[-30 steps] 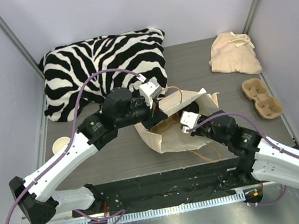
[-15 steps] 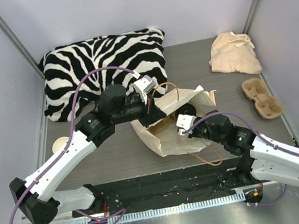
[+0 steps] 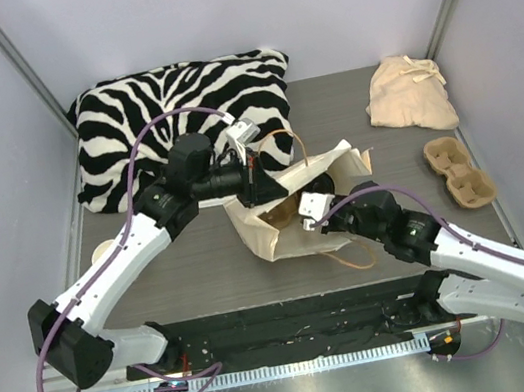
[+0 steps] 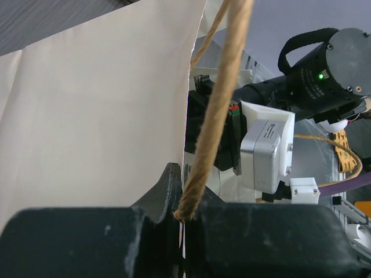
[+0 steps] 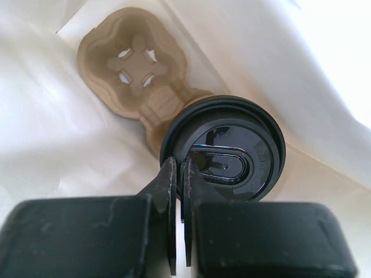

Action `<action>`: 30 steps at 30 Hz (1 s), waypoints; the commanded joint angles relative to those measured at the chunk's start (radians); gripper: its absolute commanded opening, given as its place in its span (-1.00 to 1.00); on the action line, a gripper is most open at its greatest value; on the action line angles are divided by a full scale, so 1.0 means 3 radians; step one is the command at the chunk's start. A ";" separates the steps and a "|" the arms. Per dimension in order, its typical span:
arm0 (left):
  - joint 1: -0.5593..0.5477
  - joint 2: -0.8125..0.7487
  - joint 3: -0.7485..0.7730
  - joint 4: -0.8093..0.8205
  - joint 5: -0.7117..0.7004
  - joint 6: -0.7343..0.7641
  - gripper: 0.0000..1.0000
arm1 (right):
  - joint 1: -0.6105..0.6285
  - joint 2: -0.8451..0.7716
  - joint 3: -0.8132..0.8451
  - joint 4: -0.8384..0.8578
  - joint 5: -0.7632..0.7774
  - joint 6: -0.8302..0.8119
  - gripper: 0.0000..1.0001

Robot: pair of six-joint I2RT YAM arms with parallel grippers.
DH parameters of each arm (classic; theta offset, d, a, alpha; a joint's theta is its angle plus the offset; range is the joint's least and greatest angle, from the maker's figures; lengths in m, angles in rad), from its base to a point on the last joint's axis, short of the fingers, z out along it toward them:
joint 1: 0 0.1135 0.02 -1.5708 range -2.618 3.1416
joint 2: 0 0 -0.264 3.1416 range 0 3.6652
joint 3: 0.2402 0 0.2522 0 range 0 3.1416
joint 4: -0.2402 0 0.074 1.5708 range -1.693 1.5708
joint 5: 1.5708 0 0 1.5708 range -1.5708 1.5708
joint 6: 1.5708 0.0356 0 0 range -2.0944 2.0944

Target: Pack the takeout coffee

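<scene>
On the worktop, the left pincer grasps the rim of the paper bag, inside which the black-lidded takeout coffee sits on a pulp cup carrier, with the right pincer clenched at its rim.

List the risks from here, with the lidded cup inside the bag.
1. The right hand is shut at the rim of the black lid; pulling out may pop it off.
2. The left hand holds the bag by its paper rim; a slip could drop the wall onto the carrier.
</scene>
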 commanded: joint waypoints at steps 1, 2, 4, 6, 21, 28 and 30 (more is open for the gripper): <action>0.0106 0.0050 0.0032 0.0290 0.0282 -0.0127 -1.00 | 0.0015 0.0120 0.0089 0.0147 -0.0101 -0.0141 -0.98; 0.0121 0.0061 0.0032 0.0300 0.0302 -0.0132 -1.00 | 0.0010 0.0131 0.0084 0.0152 -0.0111 -0.0152 -0.98; 0.0178 0.0096 0.0032 0.0310 0.0364 -0.0163 -1.00 | 0.0005 0.0187 0.0074 0.0167 -0.0111 -0.0157 -0.98; 0.0229 0.0127 0.0027 0.0341 0.0415 -0.0183 -1.00 | 0.0005 0.0243 0.0074 0.0193 -0.0030 -0.0162 -0.98; 0.0510 0.0337 0.0073 0.0438 0.0752 -0.0321 -1.00 | -0.0159 0.0663 0.0247 0.0454 0.0017 -0.0060 -0.99; 0.0618 0.0495 0.0155 0.0443 0.0870 -0.0378 -1.00 | -0.0195 0.0760 0.0334 0.0668 0.0037 -0.0111 -0.98; 0.0638 0.0531 0.0181 0.0443 0.0880 -0.0378 -1.00 | -0.0205 0.0745 0.0365 0.0674 -0.0039 -0.0167 -0.99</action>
